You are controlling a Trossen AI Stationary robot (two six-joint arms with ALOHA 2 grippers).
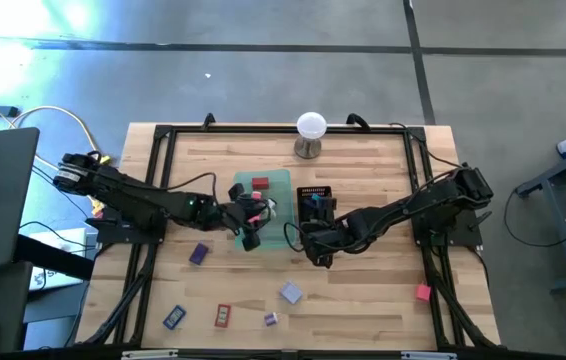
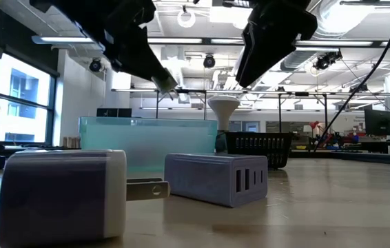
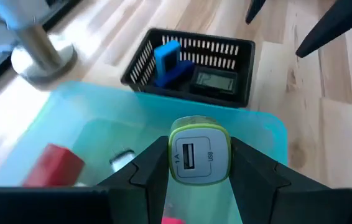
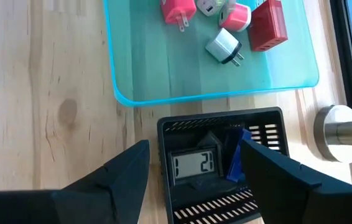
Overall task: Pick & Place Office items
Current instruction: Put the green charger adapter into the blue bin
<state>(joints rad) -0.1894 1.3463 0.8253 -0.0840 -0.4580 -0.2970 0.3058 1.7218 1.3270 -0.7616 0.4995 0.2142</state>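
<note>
Your left pincer (image 3: 199, 171) squeezes a smooth white-and-green charger (image 3: 199, 154) just above the see-through green tray (image 3: 269, 127). Your right pincer (image 4: 191, 171) stands wide and empty over the black mesh basket (image 4: 182, 127), with bare wooden worktop (image 4: 39, 93) beside it.

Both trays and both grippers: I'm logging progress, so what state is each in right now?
green tray: holds several chargers.
black mesh tray: holds a small clock and a blue item.
left gripper: shut on green-rimmed USB charger, above the green tray.
right gripper: open, empty, above the black mesh tray.
</note>
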